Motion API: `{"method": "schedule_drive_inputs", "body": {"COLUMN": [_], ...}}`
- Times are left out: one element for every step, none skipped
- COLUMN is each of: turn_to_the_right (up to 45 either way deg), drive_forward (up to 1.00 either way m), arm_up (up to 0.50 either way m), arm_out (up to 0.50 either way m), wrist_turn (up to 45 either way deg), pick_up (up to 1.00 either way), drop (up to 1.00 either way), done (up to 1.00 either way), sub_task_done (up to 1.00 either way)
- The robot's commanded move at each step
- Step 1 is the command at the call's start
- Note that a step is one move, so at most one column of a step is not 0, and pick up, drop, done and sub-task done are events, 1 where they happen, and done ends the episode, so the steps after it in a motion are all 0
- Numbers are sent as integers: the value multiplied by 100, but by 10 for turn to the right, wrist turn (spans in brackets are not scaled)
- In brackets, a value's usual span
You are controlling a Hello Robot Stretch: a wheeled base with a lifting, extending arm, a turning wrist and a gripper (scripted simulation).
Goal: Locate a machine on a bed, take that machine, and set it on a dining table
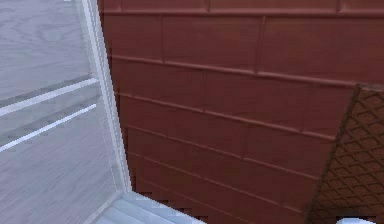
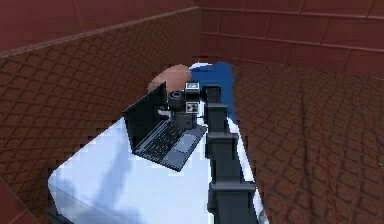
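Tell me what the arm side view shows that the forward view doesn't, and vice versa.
Arm side view: a white-sheeted bed with an open laptop on it, blue bedding at its far end, and the arm reaching over it with the pincer by the laptop; I cannot tell whether it holds anything. Forward view: a pale planked panel in a white frame. Both: dark red wall and brown lattice floor.

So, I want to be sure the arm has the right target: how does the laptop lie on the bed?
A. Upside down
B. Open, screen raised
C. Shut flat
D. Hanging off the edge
B: in the arm side view the laptop sits open on the bed, with its dark screen raised and its keyboard showing.
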Motion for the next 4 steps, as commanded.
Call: {"method": "schedule_drive_inputs", "body": {"turn_to_the_right": [0, 0, 0, 0], "drive_forward": [0, 0, 0, 0], "arm_up": [-30, 0, 10, 28], "arm_out": [0, 0, 0, 0], "wrist_turn": [0, 0, 0, 0], "pick_up": [0, 100, 0, 0], "drop": [0, 0, 0, 0], "done": [0, 0, 0, 0], "sub_task_done": [0, 0, 0, 0]}}
